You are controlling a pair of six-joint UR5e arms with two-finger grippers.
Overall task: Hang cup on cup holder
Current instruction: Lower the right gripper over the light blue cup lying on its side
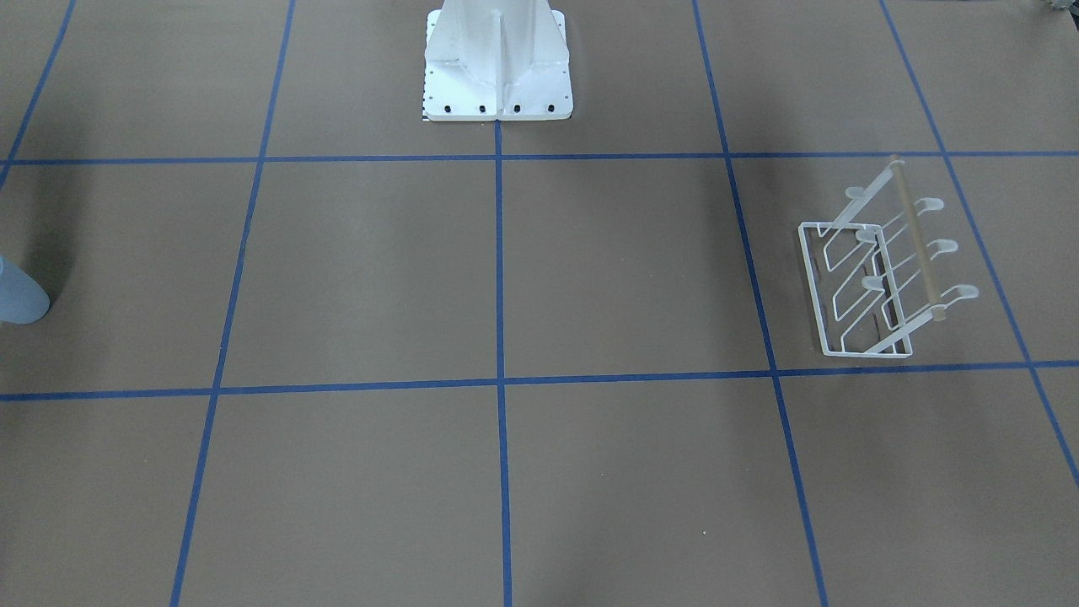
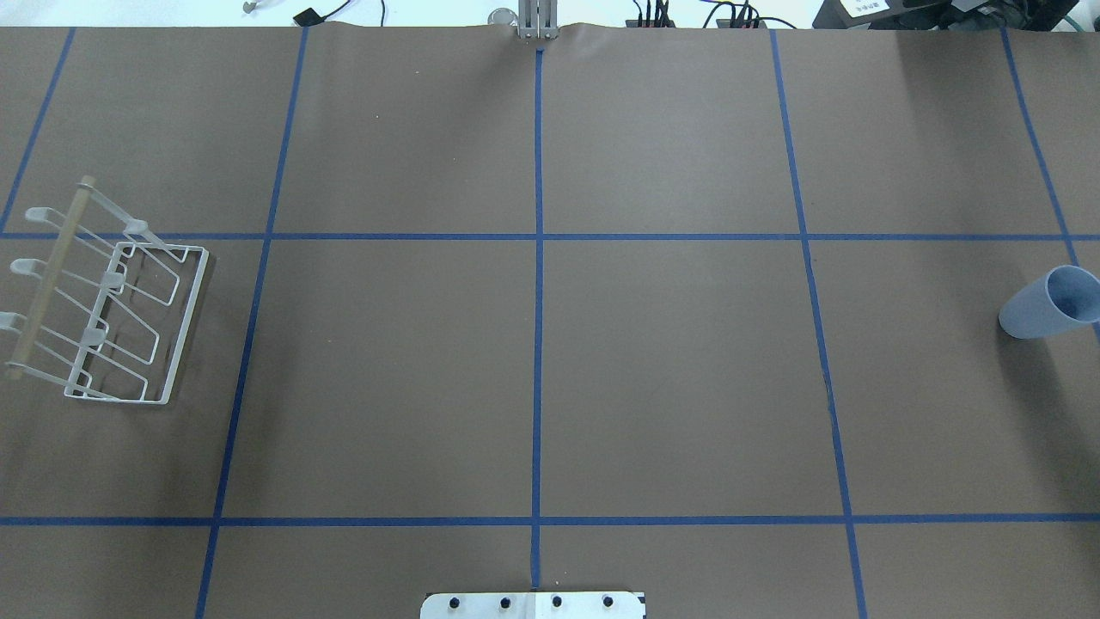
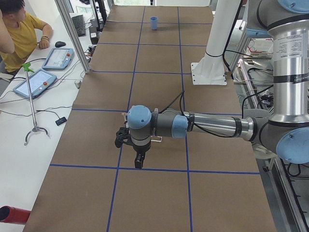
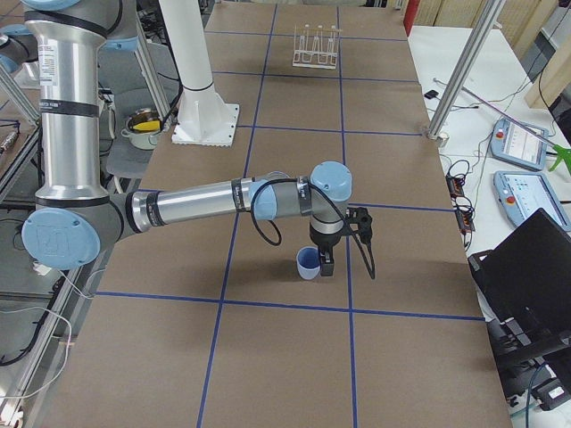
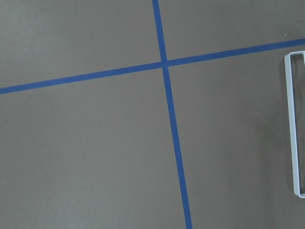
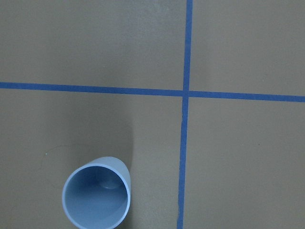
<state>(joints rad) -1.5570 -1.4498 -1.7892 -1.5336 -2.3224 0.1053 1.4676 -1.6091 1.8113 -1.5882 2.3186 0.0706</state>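
Observation:
The pale-blue cup (image 2: 1048, 303) stands upright, mouth up, at the table's right end. It also shows at the left edge of the front view (image 1: 18, 292) and in the right wrist view (image 6: 96, 193). The white wire cup holder (image 2: 107, 305) with its wooden dowel stands at the left end (image 1: 885, 274); its prongs are bare. In the exterior right view my right gripper (image 4: 326, 265) hangs right beside the cup (image 4: 308, 264). In the exterior left view my left gripper (image 3: 139, 162) points down and the arm hides the holder. I cannot tell whether either gripper is open. The left wrist view shows only the holder's base frame (image 5: 295, 129).
The white pedestal base (image 1: 497, 76) with bolts stands at the robot's side of the table centre. Blue tape lines grid the brown table. An operator (image 3: 19, 29) sits by pendants beyond the far edge. A black monitor-like device sits beyond the table's far edge, near the right corner.

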